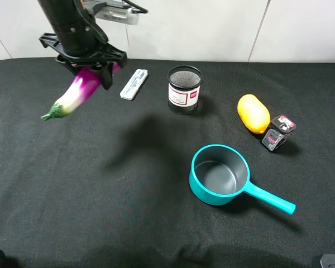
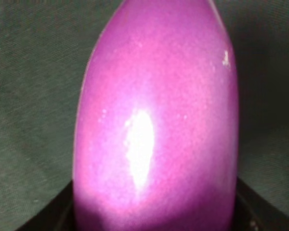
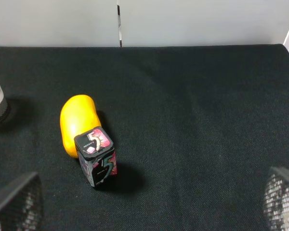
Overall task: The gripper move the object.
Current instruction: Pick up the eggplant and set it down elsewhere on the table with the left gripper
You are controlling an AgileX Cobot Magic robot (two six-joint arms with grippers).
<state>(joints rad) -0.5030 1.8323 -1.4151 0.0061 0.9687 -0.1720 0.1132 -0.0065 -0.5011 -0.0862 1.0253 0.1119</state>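
Observation:
The toy eggplant point(image 1: 78, 94), magenta-purple fading to white with a green stem tip, hangs tilted in the air above the far left of the black table. My left gripper point(image 1: 98, 71) is shut on its purple end, stem pointing down and left. In the left wrist view the eggplant point(image 2: 154, 125) fills the picture, black fingers point(image 2: 53, 216) at its sides. My right gripper shows only as two fingertips point(image 3: 14, 202) wide apart with nothing between them.
A flat white plastic stick lies near the left gripper. A black mesh cup point(image 1: 185, 89) stands at the back middle. A yellow oval object point(image 1: 253, 113) point(image 3: 76, 122) and a small dark box point(image 1: 278, 132) point(image 3: 97, 156) lie right. A teal pan point(image 1: 231, 178) sits in front.

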